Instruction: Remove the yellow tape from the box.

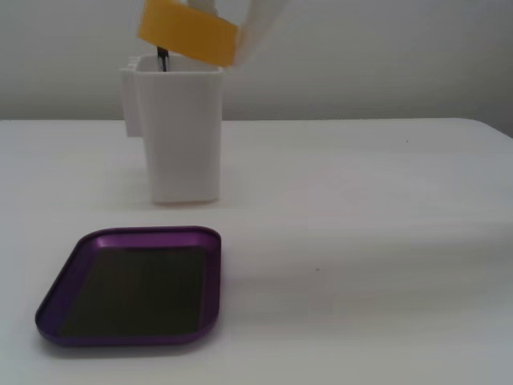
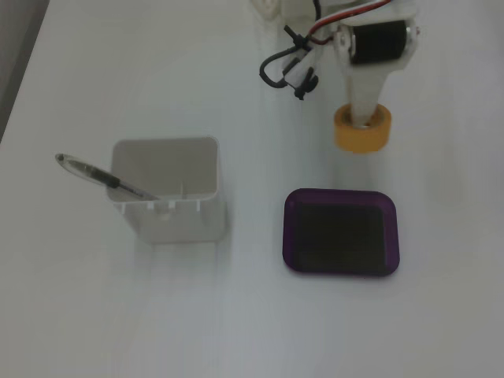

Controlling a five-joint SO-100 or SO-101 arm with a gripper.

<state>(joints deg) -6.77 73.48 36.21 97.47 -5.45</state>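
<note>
Hanging well above the table, the yellow tape (image 1: pixel 189 31) sits tilted at the top edge of the low side-on fixed view, with one white finger (image 1: pixel 258 24) of the gripper (image 2: pixel 362 120) pressed to its outer wall on the right. From the high fixed view the tape (image 2: pixel 361 130) shows as a ring with the other finger going down through its hole, so the jaws are closed to the thickness of the roll's wall and carry it. It is clear of the box (image 2: pixel 341 242), which lies below it in that picture with open white surface between them.

The box (image 1: pixel 132 286) rests flat, its purple rim all exposed and its dark bottom bare. Free tabletop surrounds it on every side in the high view, with the widest room to the right and toward the lower edge.

The low view cuts off nearly all of the arm, while the high view shows the servo (image 2: pixel 379 42) and a loop of black cable (image 2: pixel 285 69) at the wrist. The low view sets the tape right over the white container (image 1: pixel 175 131); the high view shows them well apart, container (image 2: pixel 168 198) at left with a pen (image 2: pixel 102 178) leaning out over its rim.

The table (image 1: pixel 361 241) is plain white, against a pale wall (image 1: pixel 385 56).
</note>
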